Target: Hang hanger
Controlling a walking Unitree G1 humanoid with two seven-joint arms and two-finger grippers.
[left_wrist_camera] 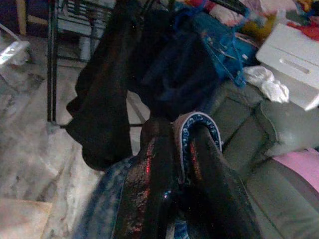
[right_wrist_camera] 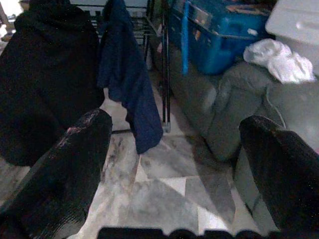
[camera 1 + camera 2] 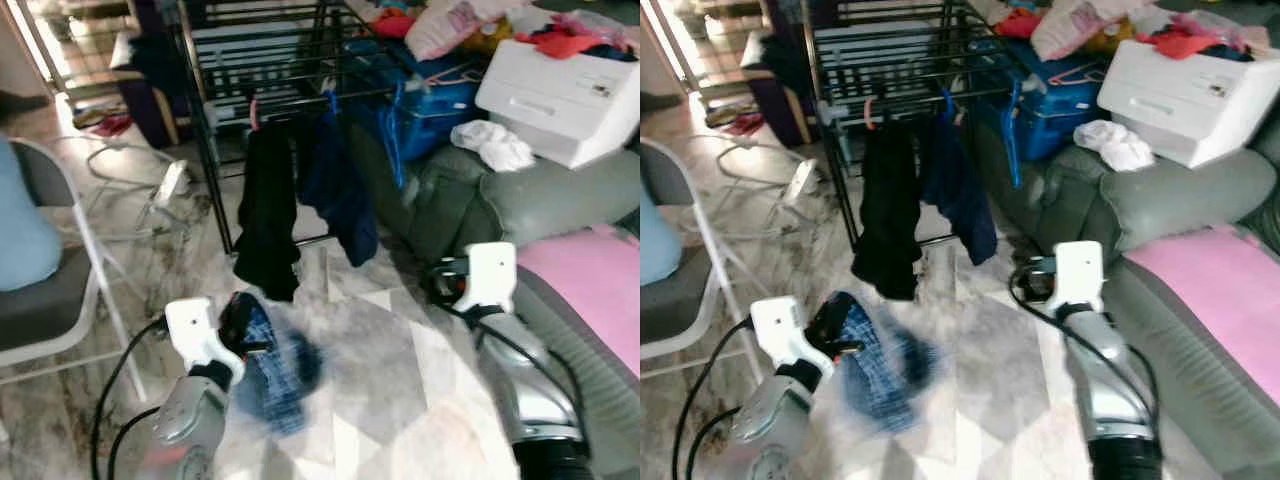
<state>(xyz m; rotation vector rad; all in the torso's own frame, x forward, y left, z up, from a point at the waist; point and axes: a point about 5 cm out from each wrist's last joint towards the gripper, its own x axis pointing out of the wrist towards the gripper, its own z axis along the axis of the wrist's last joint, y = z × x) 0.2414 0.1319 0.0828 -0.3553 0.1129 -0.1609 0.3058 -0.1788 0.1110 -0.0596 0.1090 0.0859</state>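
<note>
My left gripper [image 3: 240, 318] is low in front of a black drying rack [image 3: 215, 150], shut on the patterned edge of a blue plaid garment [image 3: 285, 375] that dangles blurred below it. In the left wrist view the fingers [image 1: 154, 164] pinch that blue trim [image 1: 202, 124]; I cannot make out a hanger in the grip. A black garment [image 3: 268, 215] and a navy garment [image 3: 338, 190] hang from the rack's front rail, the black one on a pink hanger hook [image 3: 254, 112]. My right gripper [image 2: 182, 144] is open, held above the floor near the sofa [image 3: 470, 200].
A green sofa carries a white box [image 3: 560, 95], a white cloth [image 3: 493, 145] and piled clothes. A pink cushion [image 3: 590, 280] lies at the right. A blue bin [image 3: 1060, 105] sits behind the rack. A folding chair [image 3: 60, 290] stands at the left; cables cross the marble floor.
</note>
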